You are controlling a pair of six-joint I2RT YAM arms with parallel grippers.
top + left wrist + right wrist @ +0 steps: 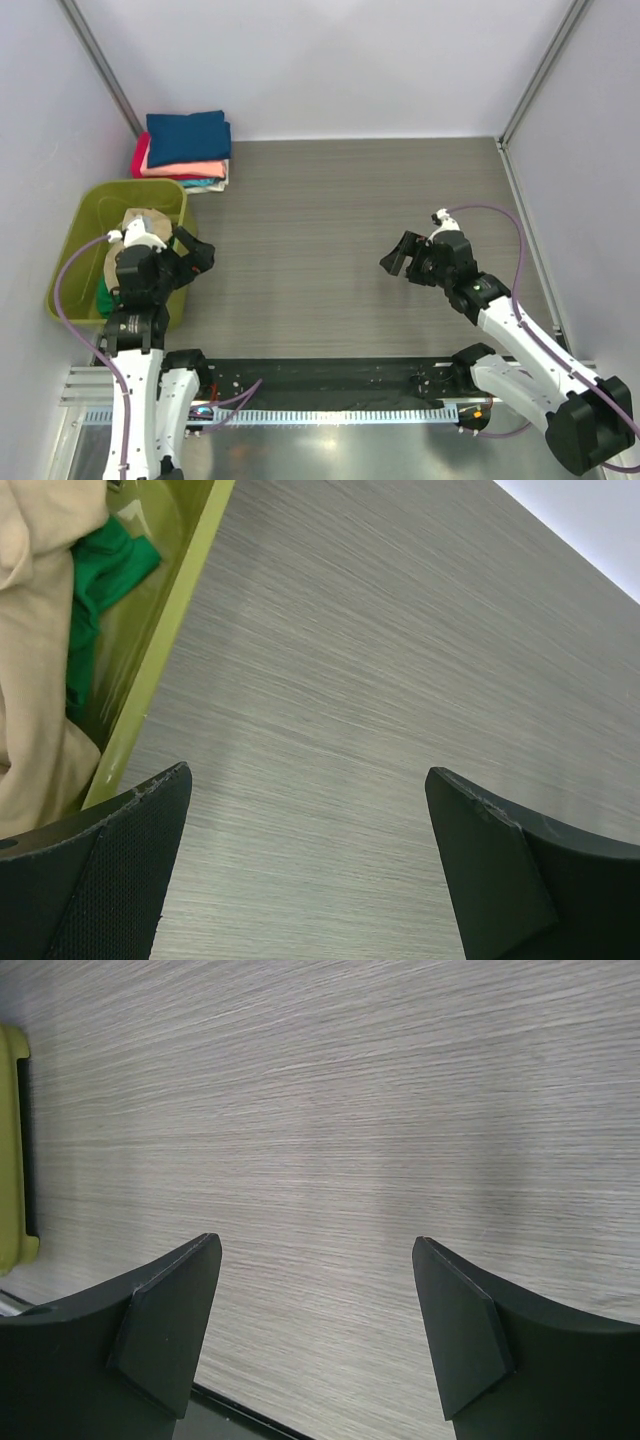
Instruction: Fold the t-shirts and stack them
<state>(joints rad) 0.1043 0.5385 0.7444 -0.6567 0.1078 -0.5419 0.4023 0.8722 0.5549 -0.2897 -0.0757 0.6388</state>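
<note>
**Both claws wide open, holding nothing**

A stack of folded cloth t-shirts (pixel 186 152) sits in the far left corner of the grey wood-grain bench (pixel 330 215), dark blue on top, salmon-pink and red below. A crumpled tan shirt (pixel 140 221) (pixel 38 630) and a green shirt (pixel 103 298) (pixel 108 562) lie in the olive-green plastic tub (pixel 72 248) (pixel 165 630) at the left edge. The left gripper (pixel 191 255) (pixel 305 780) hovers beside the tub's right rim; the right gripper (pixel 400 258) (pixel 318 1246) hovers right of centre.

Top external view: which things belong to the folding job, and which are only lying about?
Belong to the job: the folded stack of t-shirts, far left corner; the tan shirt and the green shirt, unfolded in the olive-green tub.
Just lying about: the olive-green tub itself; the table.
</note>
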